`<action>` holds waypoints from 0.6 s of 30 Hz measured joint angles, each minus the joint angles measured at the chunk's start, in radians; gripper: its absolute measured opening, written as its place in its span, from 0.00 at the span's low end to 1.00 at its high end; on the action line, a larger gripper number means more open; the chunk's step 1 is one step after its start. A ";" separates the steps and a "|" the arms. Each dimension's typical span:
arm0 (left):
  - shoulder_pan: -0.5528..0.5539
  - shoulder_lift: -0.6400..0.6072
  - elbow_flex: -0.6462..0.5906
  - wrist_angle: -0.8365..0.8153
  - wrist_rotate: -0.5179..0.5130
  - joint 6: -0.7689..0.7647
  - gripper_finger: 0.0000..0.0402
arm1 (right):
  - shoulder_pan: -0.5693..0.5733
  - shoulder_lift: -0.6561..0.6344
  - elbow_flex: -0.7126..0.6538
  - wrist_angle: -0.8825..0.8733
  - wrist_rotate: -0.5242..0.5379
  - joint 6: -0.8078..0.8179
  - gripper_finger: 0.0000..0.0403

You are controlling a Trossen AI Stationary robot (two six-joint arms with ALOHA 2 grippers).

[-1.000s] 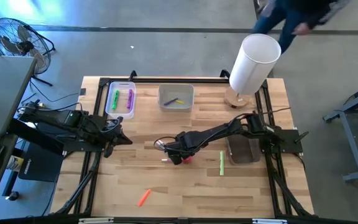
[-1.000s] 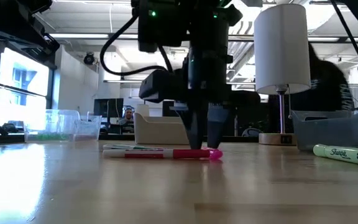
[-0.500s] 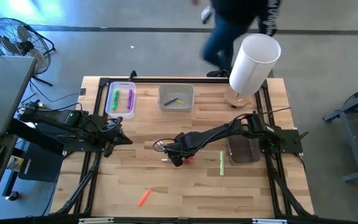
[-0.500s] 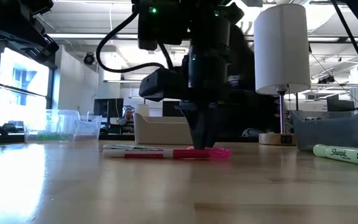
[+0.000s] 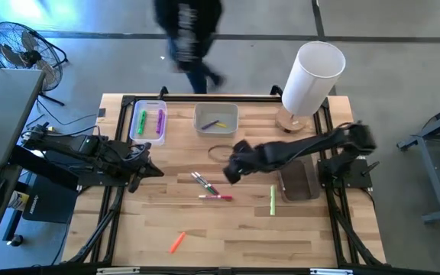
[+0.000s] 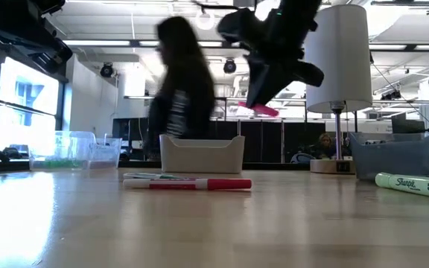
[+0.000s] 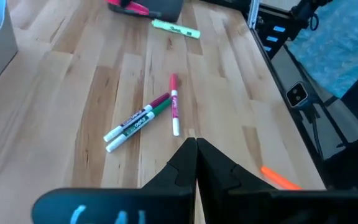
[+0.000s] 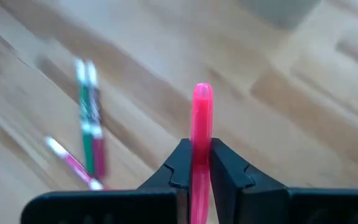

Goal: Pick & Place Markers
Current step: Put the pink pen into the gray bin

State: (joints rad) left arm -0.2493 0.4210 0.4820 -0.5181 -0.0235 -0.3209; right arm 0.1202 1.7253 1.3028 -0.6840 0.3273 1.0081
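Desk: pale wooden planks, smooth, with a black metal frame.

Right gripper: dark matte fingers clamped on a glossy pink plastic marker, which juts forward between them; in the low view the gripper hangs well above the desk with the marker tilted.

Left gripper: fingers pressed together, holding nothing, waiting at the desk's left side.

Loose on the desk: a slim red-and-white marker; just beside it a green-and-white marker and a maroon-and-white marker lying side by side; a light green highlighter to the right; an orange marker near the front edge.

Clear plastic bin: green and purple markers inside. White rectangular tray: a purple marker inside.
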 joint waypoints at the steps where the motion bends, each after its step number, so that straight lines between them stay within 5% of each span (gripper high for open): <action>1: 0.000 0.000 0.000 0.002 -0.010 0.001 0.00 | -0.017 -0.046 -0.056 0.077 0.002 -0.023 0.06; 5: 0.000 0.000 0.000 0.002 -0.056 0.001 0.00 | -0.114 -0.208 -0.228 0.386 -0.005 -0.158 0.06; 9: 0.000 0.000 0.000 0.002 -0.120 0.001 0.00 | -0.246 -0.260 -0.256 0.557 -0.069 -0.320 0.06; 18: 0.000 0.000 0.000 0.002 -0.261 0.001 0.00 | -0.455 -0.082 0.077 0.418 -0.235 -0.661 0.06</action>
State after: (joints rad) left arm -0.2493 0.4213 0.4820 -0.5156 -0.2850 -0.3195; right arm -0.3345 1.6430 1.3799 -0.2663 0.0926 0.3470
